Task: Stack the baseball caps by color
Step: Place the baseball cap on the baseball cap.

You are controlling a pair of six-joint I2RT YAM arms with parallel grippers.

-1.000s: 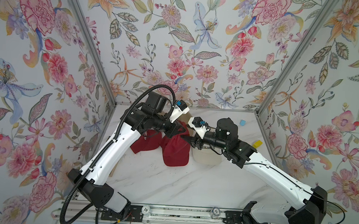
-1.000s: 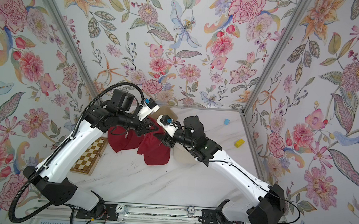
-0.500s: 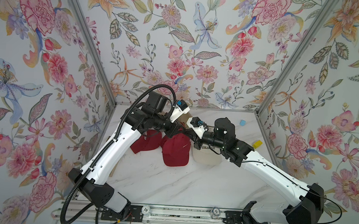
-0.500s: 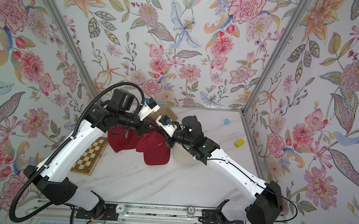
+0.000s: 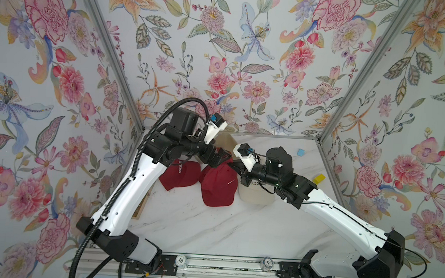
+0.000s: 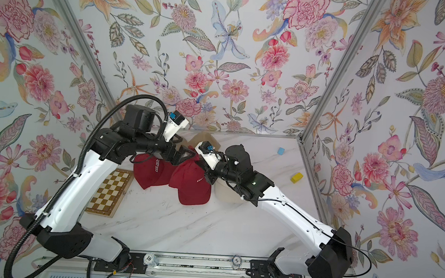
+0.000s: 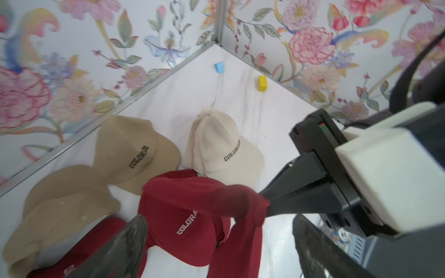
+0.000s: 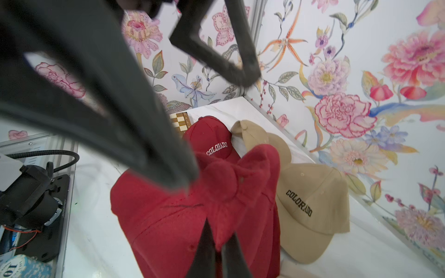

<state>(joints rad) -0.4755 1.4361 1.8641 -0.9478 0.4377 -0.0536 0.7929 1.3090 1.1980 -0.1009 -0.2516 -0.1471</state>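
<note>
Right end effector (image 7: 265,204), clamped on red cap (image 7: 187,216)

**A robot test booth in a lab, papered to look like a room**

Flowered wallpaper (image 5: 247,53) covers three flat panels at 9, 12 and 3 o'clock, and bare aluminium posts (image 5: 110,50) join them at the corners, so this is a built booth. Its floor is a white marble-look tabletop (image 5: 210,229). At 6 o'clock a metal rail (image 5: 221,262) runs along the edge. The left arm (image 5: 130,192) and the right arm (image 5: 343,223), both white and black, stand at its ends, and a numbered chip (image 5: 180,260) sits on it. Loose props lie on the table: a dark red cap (image 5: 218,187) in the middle, a checkered board (image 6: 109,191) at 9 o'clock, and a blue block (image 5: 300,151) and a yellow block (image 5: 319,178) toward 2 o'clock.
</note>
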